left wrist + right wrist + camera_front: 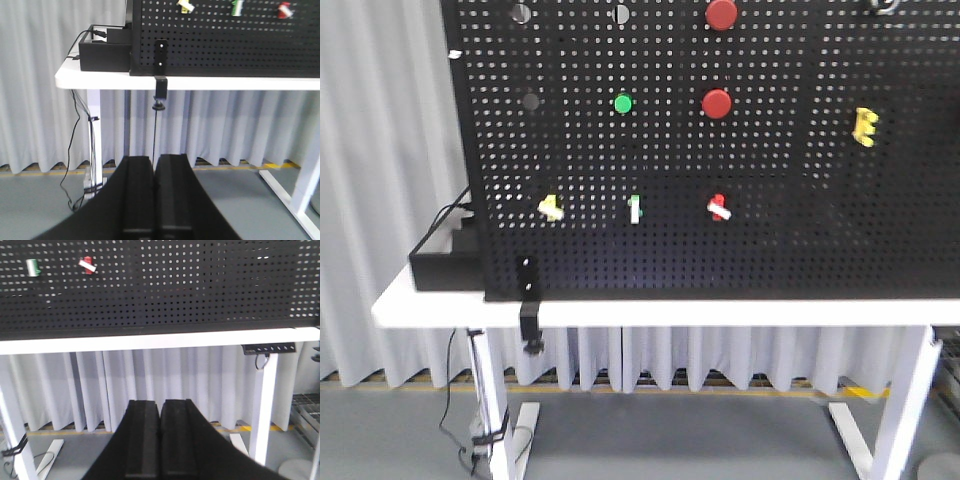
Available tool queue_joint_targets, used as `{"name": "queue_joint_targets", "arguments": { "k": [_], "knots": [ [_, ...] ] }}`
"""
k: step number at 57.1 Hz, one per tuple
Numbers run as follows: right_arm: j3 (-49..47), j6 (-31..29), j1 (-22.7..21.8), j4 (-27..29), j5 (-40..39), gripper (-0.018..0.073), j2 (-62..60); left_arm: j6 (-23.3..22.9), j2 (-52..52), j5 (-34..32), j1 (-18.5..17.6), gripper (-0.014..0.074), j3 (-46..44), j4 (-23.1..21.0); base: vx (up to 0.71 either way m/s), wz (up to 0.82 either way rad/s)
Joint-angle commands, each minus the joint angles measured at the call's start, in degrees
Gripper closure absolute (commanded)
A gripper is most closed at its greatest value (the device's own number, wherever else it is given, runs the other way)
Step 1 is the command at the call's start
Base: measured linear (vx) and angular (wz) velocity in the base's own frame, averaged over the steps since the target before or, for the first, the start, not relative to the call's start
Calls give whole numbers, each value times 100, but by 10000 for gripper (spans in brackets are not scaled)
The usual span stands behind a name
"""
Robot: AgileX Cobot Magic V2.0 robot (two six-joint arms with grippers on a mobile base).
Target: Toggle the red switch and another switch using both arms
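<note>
Both clenched empty at bottom centre of wrist views: left gripper (155,163), right gripper (161,404). Front view: red switch (719,207) mid-frame on pegboard (770,250) (yellow switch (551,207) further left).

Front camera faces the pegboard (770,250) head-on; both wrist cameras look from lower, sharing the red switch (718,207).

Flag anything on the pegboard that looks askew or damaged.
Nothing looks damaged. The red switch and the pale yellow switch have levers tilted diagonally, while the green-based toggle between them stands straight. The yellow block at right also sits slightly crooked.
</note>
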Motion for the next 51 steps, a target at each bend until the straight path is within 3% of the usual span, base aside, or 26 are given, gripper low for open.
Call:
{"name": "queue_joint_targets", "arguments": {
  "k": [1, 51],
  "knots": [
    [26, -19, -29, -28, -503, 565, -55, -67, -109, -496, 12, 594, 113, -62, 46, -2],
    [26, -19, -29, -28, -503, 565, -55, -67, -109, -496, 12, 594, 113, -62, 38, 1]
  ]
}}
